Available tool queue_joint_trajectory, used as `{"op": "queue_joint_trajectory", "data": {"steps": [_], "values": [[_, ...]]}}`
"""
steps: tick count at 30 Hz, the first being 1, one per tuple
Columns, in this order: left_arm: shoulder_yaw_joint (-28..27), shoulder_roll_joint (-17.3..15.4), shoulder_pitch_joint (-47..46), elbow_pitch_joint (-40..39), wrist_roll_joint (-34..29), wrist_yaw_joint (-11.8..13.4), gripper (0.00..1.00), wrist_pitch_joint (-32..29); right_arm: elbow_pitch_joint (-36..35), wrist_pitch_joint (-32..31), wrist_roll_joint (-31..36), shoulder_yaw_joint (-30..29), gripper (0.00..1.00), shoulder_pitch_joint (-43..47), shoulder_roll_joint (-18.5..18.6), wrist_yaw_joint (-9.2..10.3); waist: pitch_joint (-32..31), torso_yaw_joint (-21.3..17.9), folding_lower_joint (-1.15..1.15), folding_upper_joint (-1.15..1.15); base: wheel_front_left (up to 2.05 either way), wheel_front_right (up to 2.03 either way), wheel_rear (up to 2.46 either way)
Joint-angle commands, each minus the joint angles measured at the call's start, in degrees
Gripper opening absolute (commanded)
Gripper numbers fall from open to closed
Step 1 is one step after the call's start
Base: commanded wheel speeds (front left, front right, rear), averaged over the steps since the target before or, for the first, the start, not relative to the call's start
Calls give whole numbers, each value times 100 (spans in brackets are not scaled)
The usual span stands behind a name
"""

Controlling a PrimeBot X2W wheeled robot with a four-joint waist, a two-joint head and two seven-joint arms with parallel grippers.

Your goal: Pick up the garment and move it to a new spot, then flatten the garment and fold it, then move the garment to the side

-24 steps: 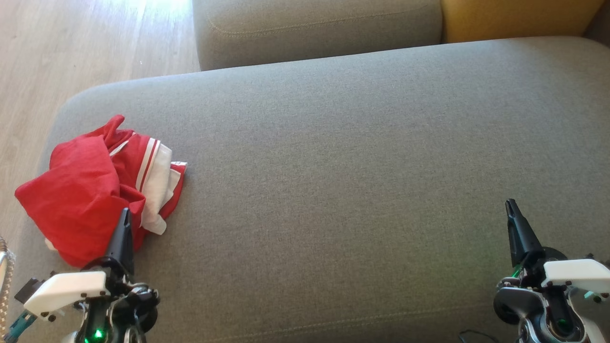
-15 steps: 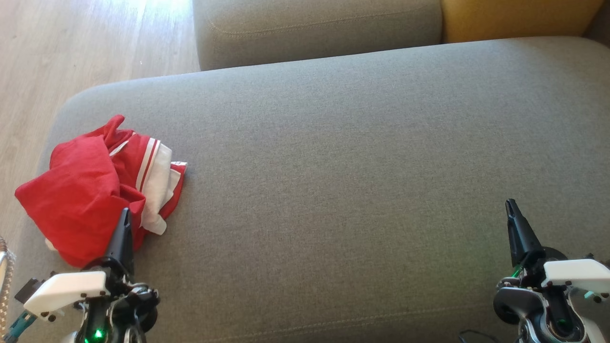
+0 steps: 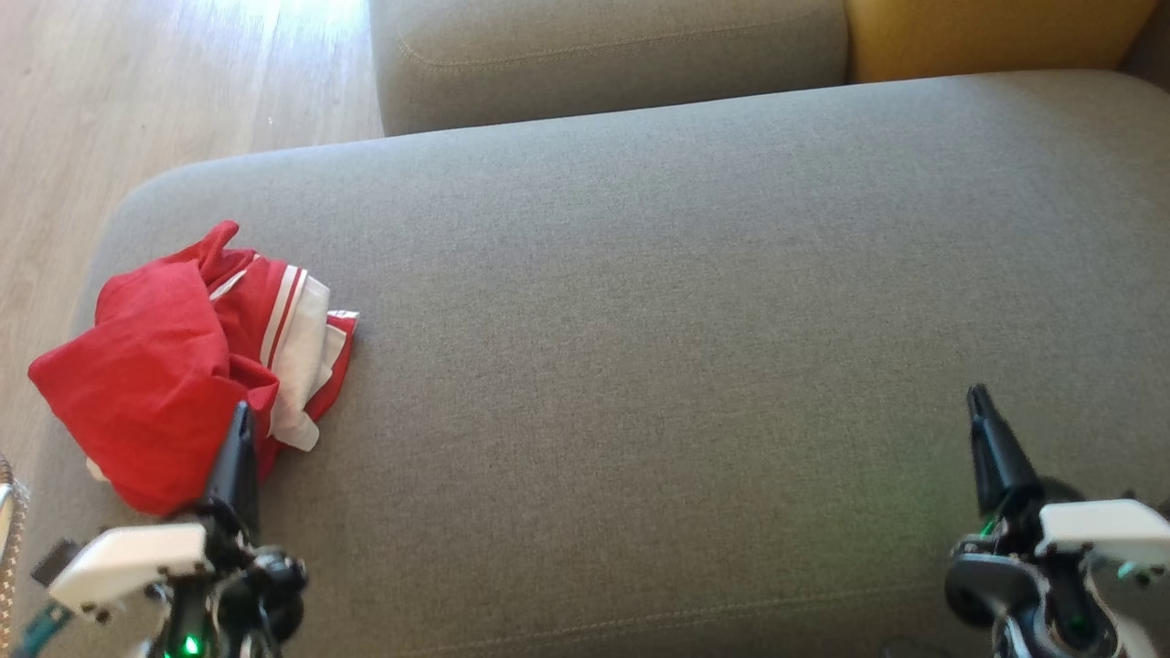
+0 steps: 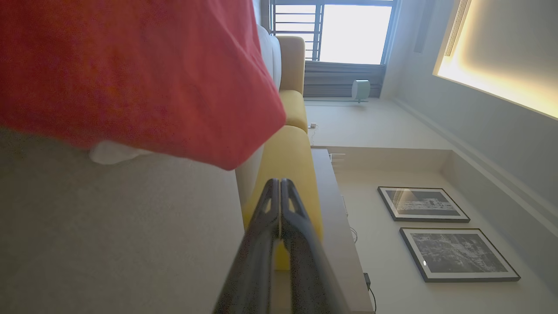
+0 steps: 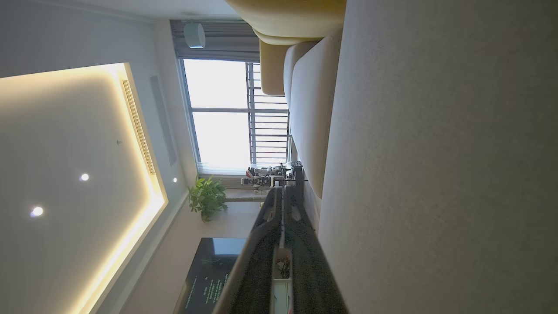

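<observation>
A crumpled red garment (image 3: 174, 366) with white and red stripes lies bunched on the left end of the grey sofa seat (image 3: 640, 347). My left gripper (image 3: 241, 413) is shut and empty, its tip just in front of the heap's near edge. In the left wrist view the red garment (image 4: 130, 74) hangs across the upper left, above the closed left gripper (image 4: 279, 183). My right gripper (image 3: 978, 395) is shut and empty over bare cushion at the lower right, far from the cloth. Its right wrist view shows the closed right gripper (image 5: 284, 189) beside the cushion.
The seat's left edge drops to a pale wood floor (image 3: 137, 91). A grey back cushion (image 3: 603, 55) and a yellow cushion (image 3: 987, 37) line the far side. Bare cushion stretches between the two arms.
Both arms have hardly moved. The garment has not moved.
</observation>
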State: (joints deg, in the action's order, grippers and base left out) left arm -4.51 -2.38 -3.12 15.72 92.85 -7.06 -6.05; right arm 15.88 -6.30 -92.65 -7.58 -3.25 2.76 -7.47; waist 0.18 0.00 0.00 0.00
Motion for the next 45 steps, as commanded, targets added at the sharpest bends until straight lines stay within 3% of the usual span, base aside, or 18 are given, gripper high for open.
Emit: {"op": "queue_joint_trajectory", "data": {"steps": [1,13,22,40,45], "values": [[8,3,14,57,3,3,100,7,53,2,-2,9,100,13,-2,-2,0,0,0,0,0,0,0],[-9,23,147,104,-61,2,100,163,147,156,170,35,100,117,-8,-2,-10,-11,0,0,0,0,0],[-189,17,121,11,-293,-2,100,314,9,310,677,-15,100,77,-7,-2,-11,-33,0,0,0,0,0],[-568,5,-46,-665,-1231,-9,100,632,-1054,633,2761,99,100,-145,-4,-2,45,-39,0,0,0,0,0],[-647,2,-94,-978,-1770,-11,100,716,-1254,718,3353,278,100,-172,-3,-2,59,-36,0,0,0,0,0]]}}
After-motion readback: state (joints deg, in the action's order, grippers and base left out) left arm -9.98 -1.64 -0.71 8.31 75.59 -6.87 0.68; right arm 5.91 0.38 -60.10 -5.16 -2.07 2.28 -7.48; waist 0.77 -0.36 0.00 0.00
